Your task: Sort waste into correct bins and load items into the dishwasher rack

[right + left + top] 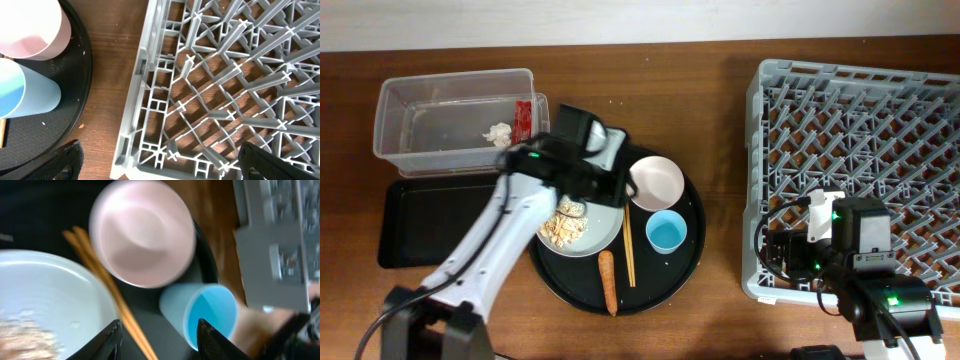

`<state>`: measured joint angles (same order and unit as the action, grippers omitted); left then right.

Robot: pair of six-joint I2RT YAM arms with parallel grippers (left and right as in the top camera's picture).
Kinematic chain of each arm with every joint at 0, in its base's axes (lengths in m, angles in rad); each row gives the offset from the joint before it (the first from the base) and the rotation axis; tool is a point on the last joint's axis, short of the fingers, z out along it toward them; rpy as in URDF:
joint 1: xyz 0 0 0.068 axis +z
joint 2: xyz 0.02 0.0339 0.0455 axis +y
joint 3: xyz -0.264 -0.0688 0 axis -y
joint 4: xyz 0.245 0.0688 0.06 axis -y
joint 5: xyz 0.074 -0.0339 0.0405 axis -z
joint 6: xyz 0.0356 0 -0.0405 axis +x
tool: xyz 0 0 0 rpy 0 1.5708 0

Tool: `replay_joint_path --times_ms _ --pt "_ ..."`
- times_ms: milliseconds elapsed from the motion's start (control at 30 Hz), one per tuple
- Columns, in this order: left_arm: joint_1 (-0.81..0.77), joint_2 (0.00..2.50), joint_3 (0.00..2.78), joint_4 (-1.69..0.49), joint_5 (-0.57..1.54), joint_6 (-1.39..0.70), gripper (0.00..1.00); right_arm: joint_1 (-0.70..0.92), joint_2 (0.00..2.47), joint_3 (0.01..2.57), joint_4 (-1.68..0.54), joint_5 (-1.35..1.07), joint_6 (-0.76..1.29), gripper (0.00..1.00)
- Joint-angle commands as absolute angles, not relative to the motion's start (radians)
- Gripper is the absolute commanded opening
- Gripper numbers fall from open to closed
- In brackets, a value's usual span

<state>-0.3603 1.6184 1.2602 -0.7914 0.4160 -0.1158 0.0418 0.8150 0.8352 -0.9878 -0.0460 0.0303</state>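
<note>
On the round black tray (685,262) lie the pale plate (605,232) with beige scraps (566,225), the white bowl (656,183), the blue cup (667,233), the chopsticks (628,243) and the carrot (608,282). My left gripper (159,339) is half open, closing and empty above the tray, its fingers either side of the chopsticks (112,292), with the plate (45,305) to the left, the cup (205,315) to the right and the bowl (142,237) ahead. The clear tub (455,120) holds the red wrapper (524,120) and white scrap (499,133). My right gripper (160,162) is open over the rack's (860,170) near left corner (150,145).
The shallow black rectangular tray (405,225) lies in front of the clear tub at the left. The left arm (500,230) reaches across it to the round tray. A strip of bare wood separates the round tray (75,100) from the rack.
</note>
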Motion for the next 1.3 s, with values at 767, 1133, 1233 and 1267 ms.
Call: replay_joint_path --times_ms 767,1133,1233,1267 --pt "-0.272 1.78 1.379 -0.493 1.359 -0.311 0.0 0.039 1.247 0.851 -0.144 -1.335 -0.022 0.98" --pt "-0.273 1.78 1.379 -0.445 1.426 -0.352 0.0 0.019 1.248 0.851 -0.091 -1.166 -0.016 0.99" --pt "-0.255 1.78 1.379 -0.447 1.427 -0.352 0.0 -0.033 1.248 0.851 -0.088 -1.203 0.004 0.98" --pt "-0.266 1.78 1.379 -0.447 1.426 -0.352 0.0 -0.033 1.248 0.851 -0.085 -1.209 0.004 0.98"
